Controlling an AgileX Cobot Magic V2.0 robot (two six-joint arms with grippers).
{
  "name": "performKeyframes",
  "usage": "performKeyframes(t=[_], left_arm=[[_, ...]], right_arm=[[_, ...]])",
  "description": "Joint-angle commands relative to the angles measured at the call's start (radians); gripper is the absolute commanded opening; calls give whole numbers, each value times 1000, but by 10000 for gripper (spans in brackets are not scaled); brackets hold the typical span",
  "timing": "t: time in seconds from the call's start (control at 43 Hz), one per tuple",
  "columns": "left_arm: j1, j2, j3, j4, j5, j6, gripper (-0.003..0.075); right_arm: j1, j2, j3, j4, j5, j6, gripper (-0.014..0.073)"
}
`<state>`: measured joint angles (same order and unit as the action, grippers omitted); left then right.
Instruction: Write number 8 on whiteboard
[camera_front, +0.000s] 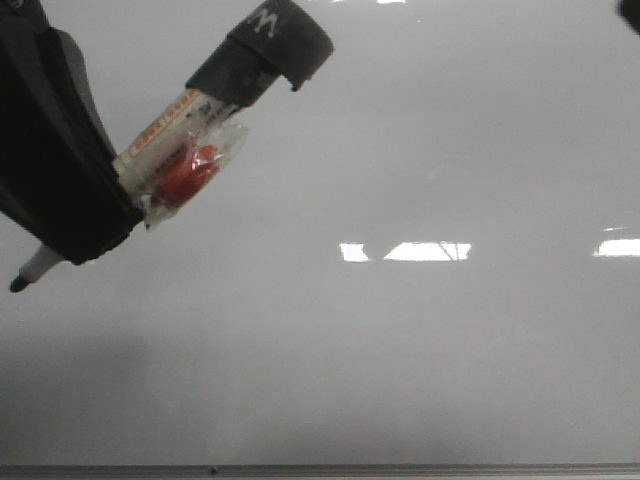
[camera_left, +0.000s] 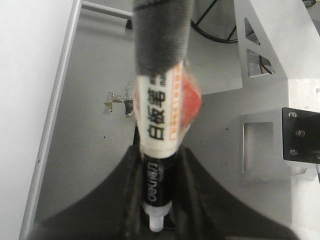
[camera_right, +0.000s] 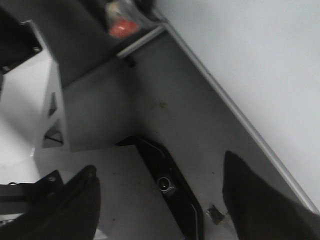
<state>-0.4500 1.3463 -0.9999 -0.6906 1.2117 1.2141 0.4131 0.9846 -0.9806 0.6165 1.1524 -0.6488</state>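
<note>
The whiteboard (camera_front: 420, 150) fills the front view, pale grey and glossy, and no number 8 is in view on it. My left gripper (camera_front: 60, 190) at the upper left is shut on a black-and-white marker (camera_front: 180, 120) with a red lump (camera_front: 190, 175) taped to its barrel. The marker tip (camera_front: 20, 283) points down-left, well above the board. In the left wrist view the marker (camera_left: 160, 115) runs between the fingers of the left gripper (camera_left: 157, 210). My right gripper (camera_right: 160, 200) is open and holds nothing, off the board's edge (camera_right: 235, 112).
A thin metal edge (camera_front: 320, 468) bounds the board at the bottom. Bright light reflections (camera_front: 425, 251) lie mid-board. Beside the board are a grey table surface (camera_right: 165, 110), a metal bracket (camera_left: 265, 65) and a black camera bar (camera_right: 167, 185).
</note>
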Motion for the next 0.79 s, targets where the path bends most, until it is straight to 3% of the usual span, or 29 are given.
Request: performKeyframes(t=[0.0, 0.489, 0.768], left_arm=[[-18, -31, -32, -58, 42, 15, -19], [-18, -31, -32, -58, 42, 38, -19], [-18, -31, -32, -58, 42, 40, -19]], right_arm=[[49, 86, -90, 78, -35, -58, 535], [242, 472, -405, 81, 8, -126, 532], [245, 519, -431, 83, 46, -126, 362]])
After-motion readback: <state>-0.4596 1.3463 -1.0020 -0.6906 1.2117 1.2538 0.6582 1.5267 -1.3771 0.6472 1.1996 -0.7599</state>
